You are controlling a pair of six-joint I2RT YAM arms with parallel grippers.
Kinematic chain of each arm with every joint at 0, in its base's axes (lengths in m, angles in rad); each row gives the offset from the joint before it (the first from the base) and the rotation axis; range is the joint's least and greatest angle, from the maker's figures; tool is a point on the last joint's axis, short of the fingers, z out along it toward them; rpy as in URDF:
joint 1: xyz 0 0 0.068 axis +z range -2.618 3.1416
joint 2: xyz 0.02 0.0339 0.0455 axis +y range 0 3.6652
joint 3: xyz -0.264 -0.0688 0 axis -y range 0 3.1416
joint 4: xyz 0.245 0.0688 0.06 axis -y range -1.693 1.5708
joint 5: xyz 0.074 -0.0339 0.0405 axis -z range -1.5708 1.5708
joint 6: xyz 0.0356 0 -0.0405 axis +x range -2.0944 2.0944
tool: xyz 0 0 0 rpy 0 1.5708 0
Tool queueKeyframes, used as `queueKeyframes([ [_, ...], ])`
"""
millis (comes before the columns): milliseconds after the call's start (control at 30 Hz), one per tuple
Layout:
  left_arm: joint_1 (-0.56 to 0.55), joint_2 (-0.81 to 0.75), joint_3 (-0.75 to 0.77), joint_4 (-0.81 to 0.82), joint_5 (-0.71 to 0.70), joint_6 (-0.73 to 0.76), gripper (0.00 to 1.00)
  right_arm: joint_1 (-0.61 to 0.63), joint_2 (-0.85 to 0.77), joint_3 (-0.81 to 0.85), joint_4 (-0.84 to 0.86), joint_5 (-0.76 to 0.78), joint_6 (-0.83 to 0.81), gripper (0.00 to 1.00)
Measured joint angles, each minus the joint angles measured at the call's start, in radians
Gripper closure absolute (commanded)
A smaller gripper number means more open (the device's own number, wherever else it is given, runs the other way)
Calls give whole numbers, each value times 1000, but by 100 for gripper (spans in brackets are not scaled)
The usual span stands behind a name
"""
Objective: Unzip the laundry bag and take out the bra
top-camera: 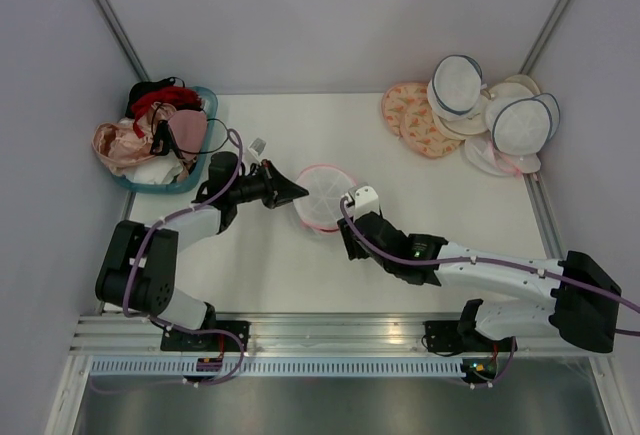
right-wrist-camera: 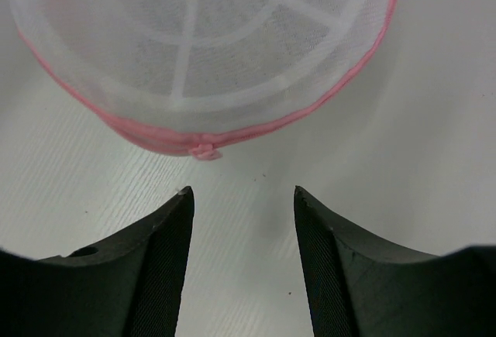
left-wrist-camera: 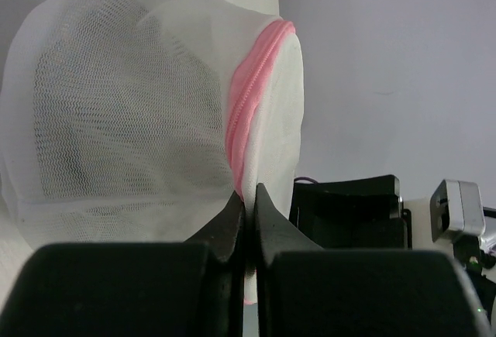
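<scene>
The laundry bag (top-camera: 325,195), white mesh with a pink zip rim, is held up above the table's middle. My left gripper (top-camera: 298,193) reaches in from the left and is shut on the bag's edge. In the left wrist view white fabric is pinched between its fingertips (left-wrist-camera: 248,194), and the bag (left-wrist-camera: 132,112) rises ahead with its pink zip (left-wrist-camera: 252,89). My right gripper (top-camera: 347,227) sits at the bag's near right side. It stands open (right-wrist-camera: 242,191) just short of the pink zip pull (right-wrist-camera: 204,151), holding nothing. The bra is hidden; only a dim grey shade shows behind the mesh.
A teal basket (top-camera: 208,105) heaped with pink, red and black bras stands at the back left. White round bags with navy rims (top-camera: 457,83) and orange-patterned discs (top-camera: 408,115) are piled at the back right. The right arm's dark wrist (left-wrist-camera: 349,213) is close to the bag's near right side.
</scene>
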Motion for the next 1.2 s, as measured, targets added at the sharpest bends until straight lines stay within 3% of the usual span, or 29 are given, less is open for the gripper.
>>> queueKeyframes([
  [500, 0, 48, 12, 5, 28, 0, 98, -77, 35, -33, 176, -136, -42, 52],
  [700, 0, 62, 12, 23, 43, -1, 98, -77, 21, -33, 193, -180, -44, 71],
  [833, 0, 63, 12, 38, 48, -1, 98, -78, 17, -33, 210, -171, -48, 98],
  [1200, 0, 69, 27, 27, 54, 0, 98, -77, 11, -33, 168, -140, -46, 99],
])
